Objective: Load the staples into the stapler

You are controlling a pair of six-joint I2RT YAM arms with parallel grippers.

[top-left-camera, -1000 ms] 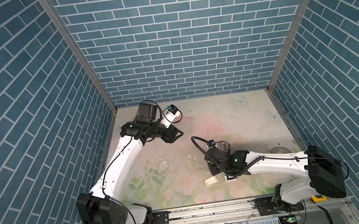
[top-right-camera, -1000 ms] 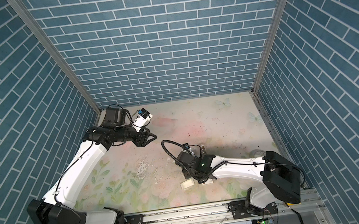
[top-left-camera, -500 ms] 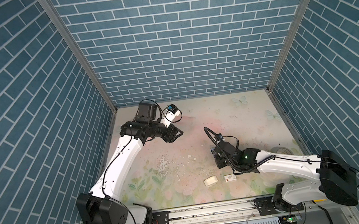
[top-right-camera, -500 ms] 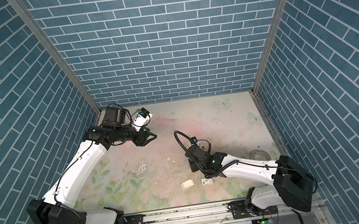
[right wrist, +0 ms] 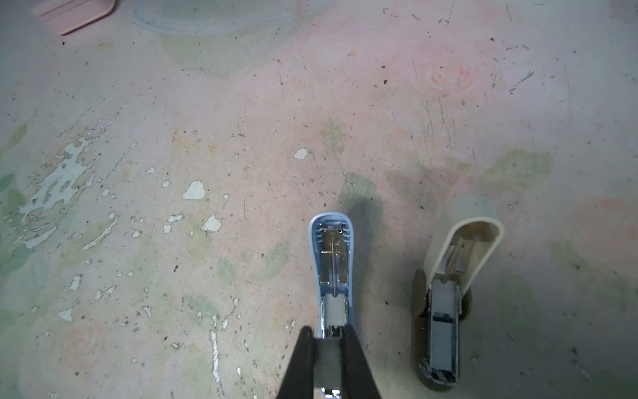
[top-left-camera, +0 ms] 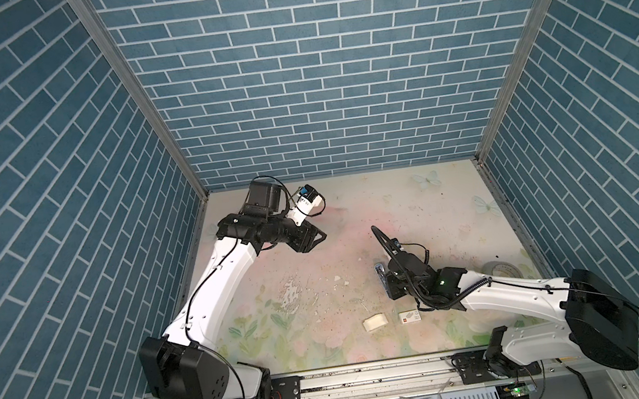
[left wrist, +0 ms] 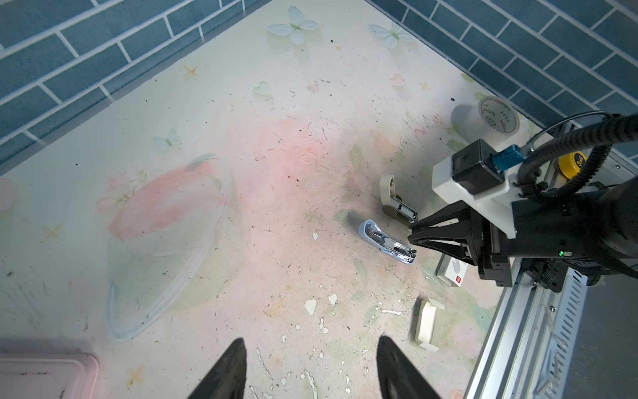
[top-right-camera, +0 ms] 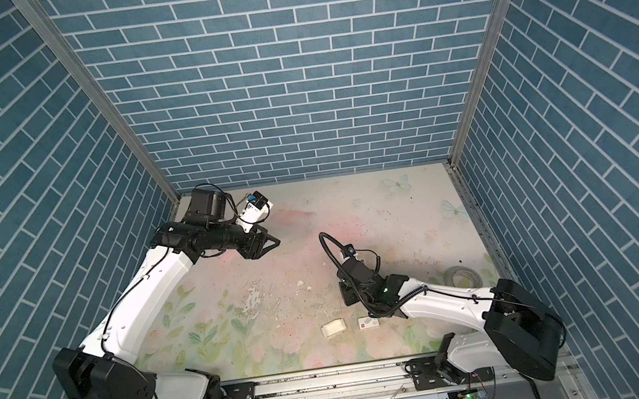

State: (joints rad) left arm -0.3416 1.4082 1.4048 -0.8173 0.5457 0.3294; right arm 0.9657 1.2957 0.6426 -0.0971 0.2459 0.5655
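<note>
Where the black wedge-shaped fingers [right wrist: 302,359] of the right end effector [right wrist: 327,333] draw close, a short silvery-grey strip of staples [right wrist: 327,362] sits pinched between them. It is over the front part of the blue stapler [right wrist: 333,262], which lies hinged open with its shiny metal channel and spring bared. Just beside it a cream stapler [right wrist: 445,311] also lies open, its rounded plastic lid tilted up. The tabletop [top-left-camera: 319,272] is a worn, pale floral sheet in pink and green, scuffed with dark specks and flaked white patches, and boxed in by blue brick-pattern walls [top-left-camera: 315,83]. The left end effector [left wrist: 310,376] hangs well apart toward the back left, fingers spread and holding nothing. Near the front edge lie a small white card tray [top-left-camera: 375,322] and, just beside it, a flat white sleeve with a red mark [top-left-camera: 408,316]. A roll of tape [top-left-camera: 501,269] rests by the right wall, and a pink tray's corner [left wrist: 45,376] shows in the left wrist view.
</note>
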